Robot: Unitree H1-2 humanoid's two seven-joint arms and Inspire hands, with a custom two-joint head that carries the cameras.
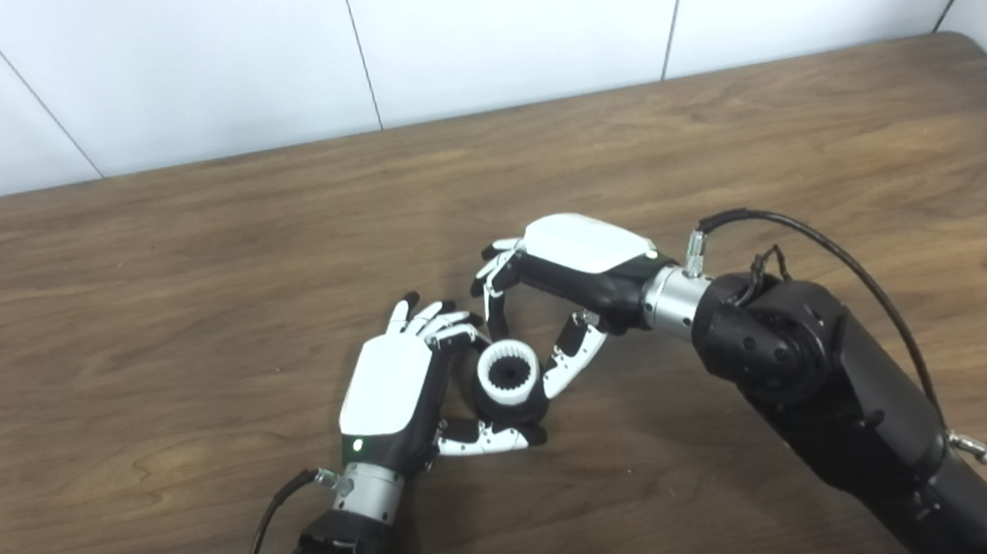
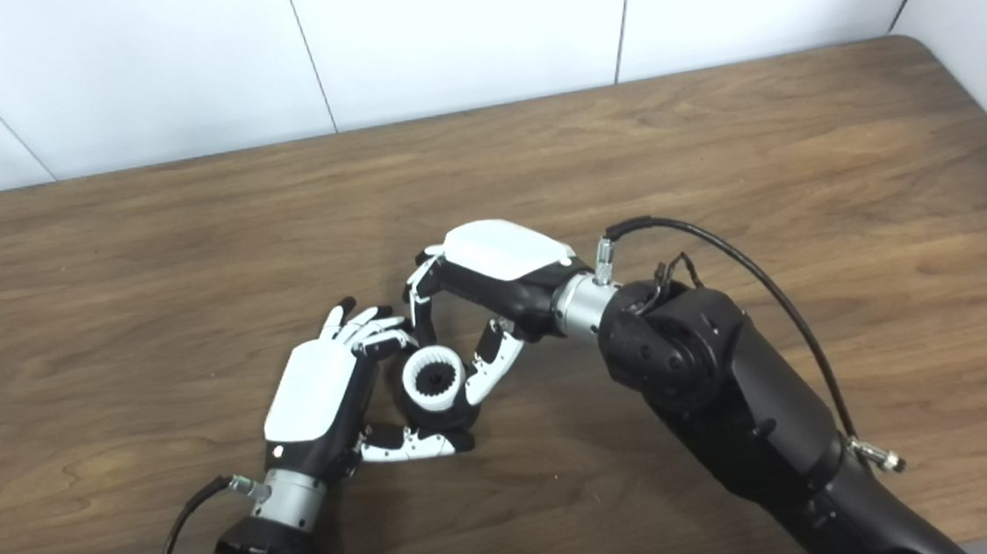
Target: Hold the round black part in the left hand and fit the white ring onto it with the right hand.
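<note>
Brown wood grain runs across the table (image 1: 194, 274), and both hands meet near its middle, toward the near edge. The left hand (image 1: 392, 391) is turned with its white back up and is closed around the black part (image 1: 517, 412): its thumb lies along the near side of the part and its fingers (image 1: 449, 324) curl round the far side. The white ring (image 1: 508, 373) sits on top of the black part, with its toothed inner edge and dark centre facing up. The right hand (image 1: 565, 293) comes in from the right, with its white back up, and arches over the ring. Its thumb (image 1: 574, 354) touches the right side of the ring and a finger (image 1: 495, 299) reaches down to the far side, so it pinches the ring between them. Whether the ring is fully seated on the part cannot be told from either view. A black cable (image 1: 845, 267) loops from the right wrist over the dark forearm. White wall panels (image 1: 509, 29) stand behind the table.
</note>
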